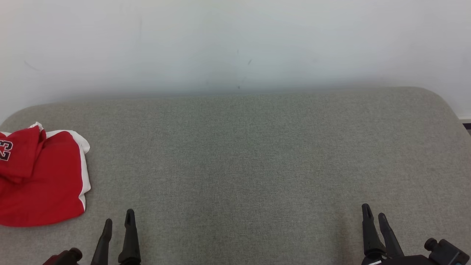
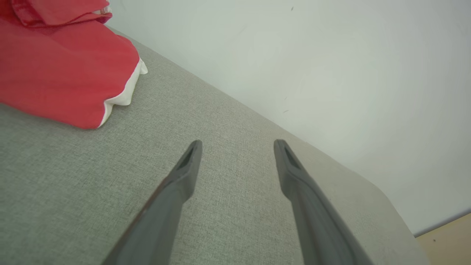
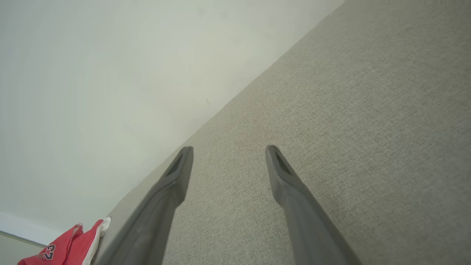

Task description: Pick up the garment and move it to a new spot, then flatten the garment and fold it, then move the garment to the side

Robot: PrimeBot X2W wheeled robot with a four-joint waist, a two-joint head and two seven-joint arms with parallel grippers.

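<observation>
Number 23 (image 1: pixel 5 150) printed on the red garment (image 1: pixel 44 180); dark-and-white block digits, turned sideways, partly cut by the left edge of the head view; right wrist view shows the number (image 3: pixel 48 252) on the garment (image 3: pixel 79 239) too, small and tilted, just legible.

Left gripper (image 1: pixel 118 217): two long, slim fingers (image 2: pixel 184 176) in matte dark grey plastic, broad at the root and tapering to narrow rounded tips. Each tip has a shallow elongated recess on its inner face. Surface plain, no lettering legible.

Right gripper (image 1: pixel 373 210): same build, same charcoal finish, same recessed tips.

Left finger roots: a small round black knob (image 1: pixel 75 253) beside them. Right finger roots: a second round black knob (image 1: pixel 429 243) on a blocky black housing (image 1: pixel 447 253).
</observation>
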